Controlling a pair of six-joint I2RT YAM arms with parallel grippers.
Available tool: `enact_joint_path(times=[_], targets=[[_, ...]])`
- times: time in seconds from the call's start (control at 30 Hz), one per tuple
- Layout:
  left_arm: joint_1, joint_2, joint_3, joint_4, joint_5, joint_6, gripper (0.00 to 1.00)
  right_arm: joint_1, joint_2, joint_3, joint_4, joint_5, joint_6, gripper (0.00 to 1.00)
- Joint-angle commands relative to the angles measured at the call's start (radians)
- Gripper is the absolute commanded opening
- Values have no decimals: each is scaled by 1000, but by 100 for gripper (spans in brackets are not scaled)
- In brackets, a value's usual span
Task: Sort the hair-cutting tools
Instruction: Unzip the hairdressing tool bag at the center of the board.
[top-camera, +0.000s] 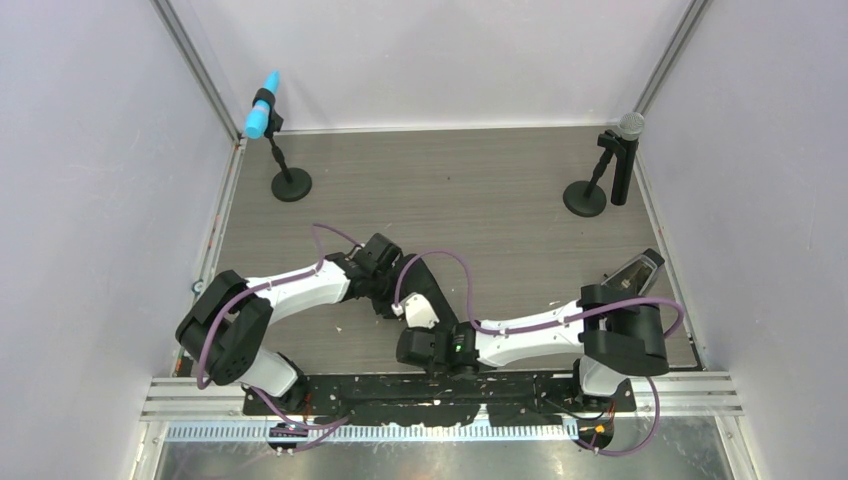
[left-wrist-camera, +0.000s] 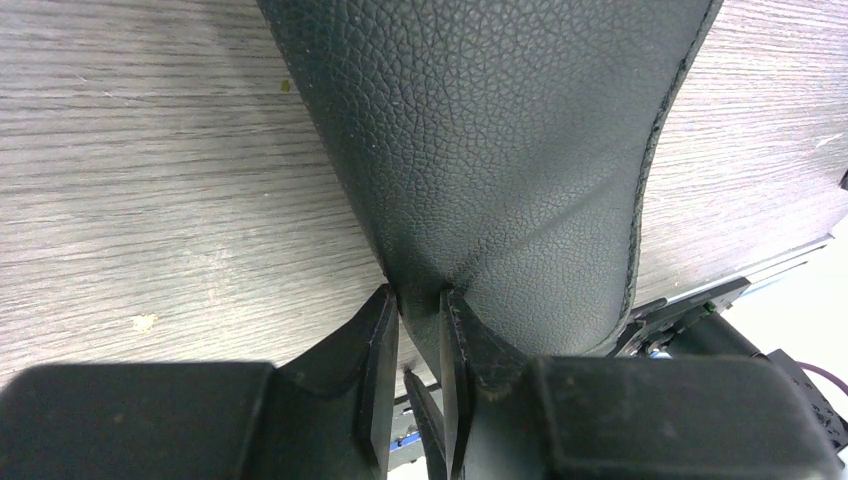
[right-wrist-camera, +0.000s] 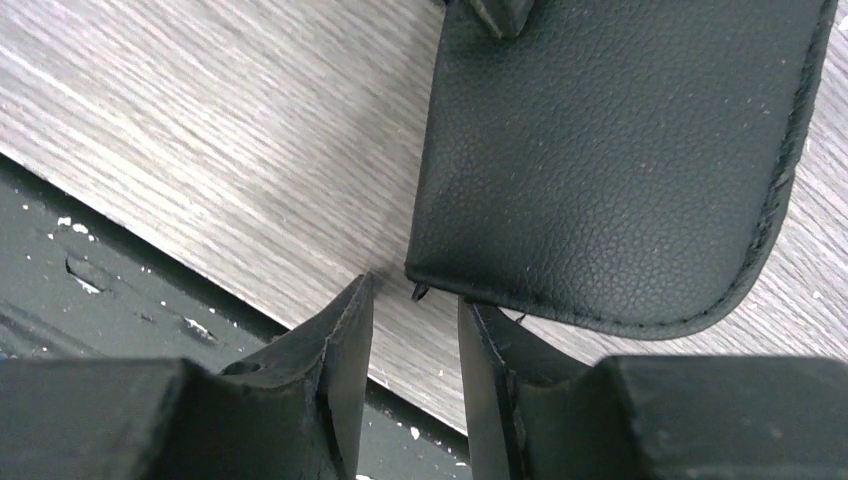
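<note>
None of the hair-cutting tools shows in any view. A black grained zip case fills most of the left wrist view, and my left gripper is shut on a pinched fold of its edge. In the right wrist view the same case lies on the wood table, rounded corner toward me. My right gripper stands open just short of the case's near edge, with a small zip pull at the gap's mouth and only table between the fingers. From above, both arms meet near the middle of the table's front.
A microphone with a blue head stands on a round base at the back left. A grey-headed microphone stands at the back right. The black front rail runs close to my right gripper.
</note>
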Motion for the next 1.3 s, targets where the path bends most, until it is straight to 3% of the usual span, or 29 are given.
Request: enact_joint_path(times=[0.0, 0.33, 0.5, 0.7, 0.97, 1.27], targets=[[-12, 22, 18, -3, -65, -4, 21, -27, 20, -3, 27, -2, 12, 39], [-14, 22, 23, -7, -70, -4, 21, -69, 48, -6, 25, -25, 25, 34], [-14, 27, 23, -7, -70, -3, 21, -91, 45, -13, -14, 14, 71, 25], [-14, 42, 33, -20, -83, 8, 21, -92, -9, -27, -18, 37, 74, 6], [1, 85, 110, -122, -174, 83, 21, -101, -168, -122, -29, -44, 79, 5], [35, 111, 127, -133, -188, 133, 20, -184, -266, -234, -16, -120, 104, 5]])
